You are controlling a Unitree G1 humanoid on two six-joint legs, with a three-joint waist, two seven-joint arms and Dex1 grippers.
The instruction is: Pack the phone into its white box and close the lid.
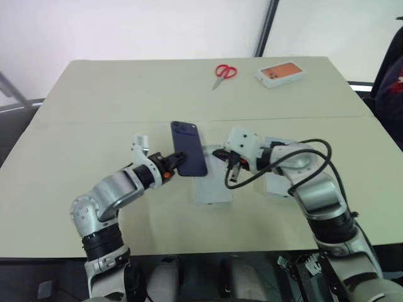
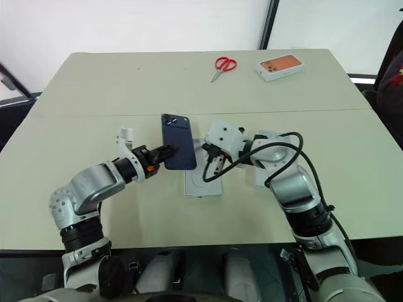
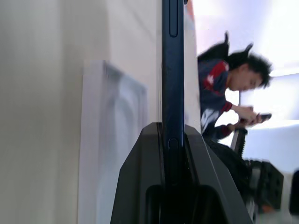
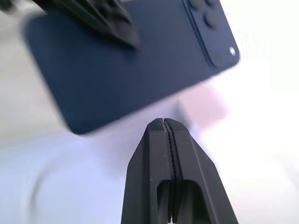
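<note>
My left gripper (image 1: 180,158) is shut on the lower side edge of the dark navy phone (image 1: 189,148) and holds it clear of the table, its back and camera cluster facing up. In the left wrist view the phone (image 3: 172,70) stands edge-on between the fingers (image 3: 140,177). My right gripper (image 1: 218,153) is shut and empty, its tips close to the phone's right edge without touching it, as the right wrist view shows (image 4: 162,122). A white rectangular piece (image 1: 276,186) lies mostly hidden under my right forearm; whether it is the lid I cannot tell.
The white box's base with an oval recess lies flat under the phone. At the far side are red scissors (image 1: 225,72) and a box with an orange phone picture (image 1: 281,73). A person (image 3: 224,88) sits beyond the table's right edge.
</note>
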